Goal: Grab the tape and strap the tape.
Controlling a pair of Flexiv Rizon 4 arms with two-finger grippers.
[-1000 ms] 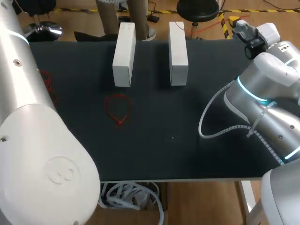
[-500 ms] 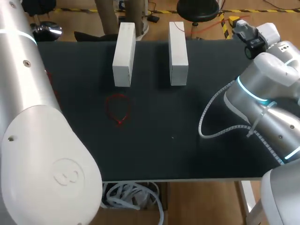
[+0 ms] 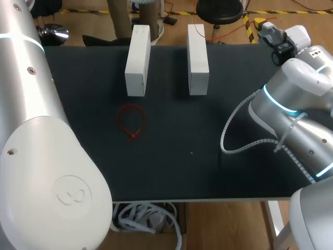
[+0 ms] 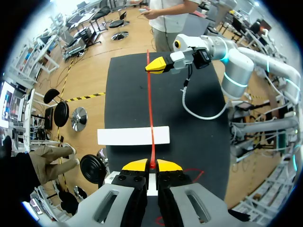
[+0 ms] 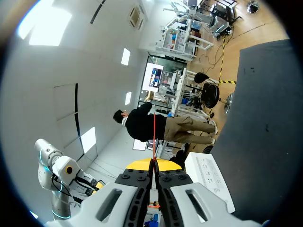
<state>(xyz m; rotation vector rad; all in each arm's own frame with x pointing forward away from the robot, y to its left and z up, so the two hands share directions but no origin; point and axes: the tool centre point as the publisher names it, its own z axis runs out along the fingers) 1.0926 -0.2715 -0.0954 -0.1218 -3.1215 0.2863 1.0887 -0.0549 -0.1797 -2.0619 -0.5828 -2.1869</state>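
our left fingers [image 4: 146,164] and right fingers [image 5: 147,163] each pinch the thin red plastic strap [image 4: 151,118] slack between them; an uneven pull could slip it free.

Three red ties, one mostly hidden by the left arm. #1: thin red plastic strap [image 4: 151,113], curved and slack, off the table. One end is pinched between the closed yellow tips of the left gripper [image 4: 152,165], the other end is clamped in the right gripper [image 5: 154,163]. #2: red tie closed into a teardrop loop [image 3: 130,121], flat on the black tabletop, lock head pointing to the near edge, just in front of the left white rectangular block [image 3: 137,60], not touching it.
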